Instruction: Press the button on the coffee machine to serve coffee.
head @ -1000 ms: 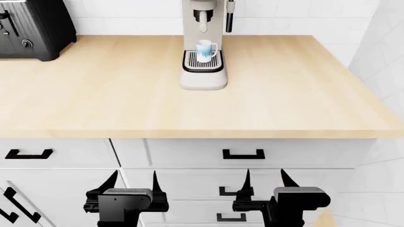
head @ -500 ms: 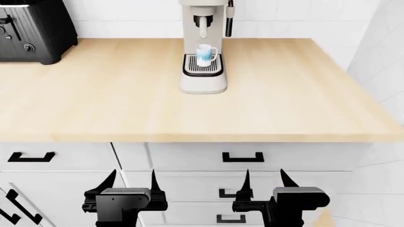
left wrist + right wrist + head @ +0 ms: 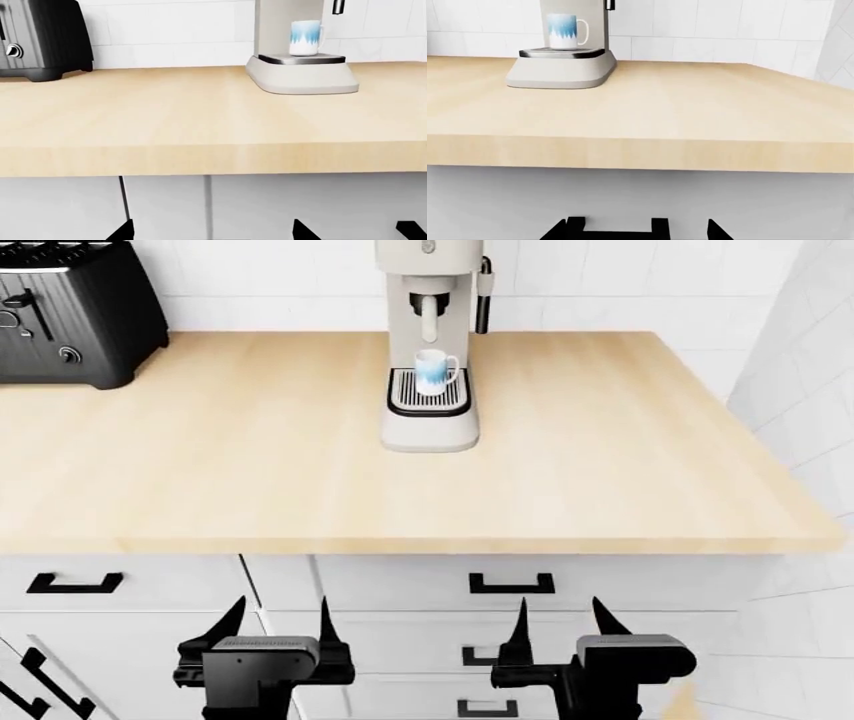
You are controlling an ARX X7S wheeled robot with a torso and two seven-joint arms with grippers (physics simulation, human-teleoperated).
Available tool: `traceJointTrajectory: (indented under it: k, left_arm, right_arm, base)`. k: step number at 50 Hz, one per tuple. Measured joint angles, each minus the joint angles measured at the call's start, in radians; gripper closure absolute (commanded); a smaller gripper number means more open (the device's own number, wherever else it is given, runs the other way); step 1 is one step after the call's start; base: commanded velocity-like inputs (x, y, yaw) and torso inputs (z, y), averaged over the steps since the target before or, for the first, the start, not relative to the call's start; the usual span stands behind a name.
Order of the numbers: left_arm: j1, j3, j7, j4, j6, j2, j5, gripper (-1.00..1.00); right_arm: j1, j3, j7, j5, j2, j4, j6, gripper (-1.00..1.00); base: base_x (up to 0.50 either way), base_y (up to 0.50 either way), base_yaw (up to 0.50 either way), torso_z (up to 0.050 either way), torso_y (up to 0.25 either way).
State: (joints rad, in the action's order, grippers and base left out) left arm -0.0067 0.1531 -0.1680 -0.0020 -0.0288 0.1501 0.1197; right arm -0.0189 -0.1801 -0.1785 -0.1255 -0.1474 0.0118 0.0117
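Although the button (image 3: 427, 248) is only a small dark dot on the cream head of the coffee machine (image 3: 429, 360), it can be seen at the top centre of the head view, almost at the upper edge of the frame. The machine stands at the back of the wooden counter (image 3: 400, 490), against the white tiles. One white and blue mug (image 3: 433, 371) sits on the black drip tray, directly under the spout, so the cup seems ready.

I judge the task as hardly begun: nothing touches the button, and reaching up and pressing are both left to do. The left gripper (image 3: 274, 625) and the right gripper (image 3: 558, 622) are at the bottom of the frame, in front of the white drawers and below the counter edge, well apart from the machine. Each has its two pointed fingers spread, holding nothing.

By count: one coffee machine, one button, one mug, and one black toaster (image 3: 74, 310) in the upper left corner. Six black drawer handles show at least partly.
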Motion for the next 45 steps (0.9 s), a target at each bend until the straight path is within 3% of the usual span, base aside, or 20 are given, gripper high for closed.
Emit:
traceJointTrajectory:
  k: [12, 20, 29, 37, 45]
  left_arm:
    - [0.003, 0.001, -0.005, -0.001, -0.005, 0.008, 0.019, -1.00]
    - [0.008, -0.080, 0.065, -0.004, 0.015, -0.058, -0.050, -1.00]
    - [0.015, -0.107, 0.085, 0.016, 0.050, -0.078, -0.067, -1.00]
    - [0.024, -0.110, 0.084, 0.194, 0.204, -0.073, -0.048, -1.00]
    - [-0.024, -0.096, 0.080, 0.425, 0.460, -0.049, -0.026, -1.00]
  right_arm:
    - [0.000, -0.007, -0.007, -0.009, -0.006, 0.002, 0.003, -1.00]
    - [0.007, 0.075, 0.072, 0.052, 0.061, 0.002, -0.002, -1.00]
    - [0.011, 0.100, 0.089, 0.076, 0.082, -0.017, -0.022, -1.00]
    - [0.008, 0.095, 0.070, 0.109, 0.078, -0.134, -0.119, -1.00]
    - [-0.026, 0.087, 0.063, 0.124, 0.063, -0.328, -0.306, -1.00]
  base:
    - [0.00, 0.00, 0.00, 0.018, 0.000]
    - [0.00, 0.00, 0.00, 0.000, 0.000]
    - [0.00, 0.00, 0.00, 0.000, 0.000]
    - [0.00, 0.00, 0.00, 0.000, 0.000]
    - [0.00, 0.00, 0.00, 0.000, 0.000]
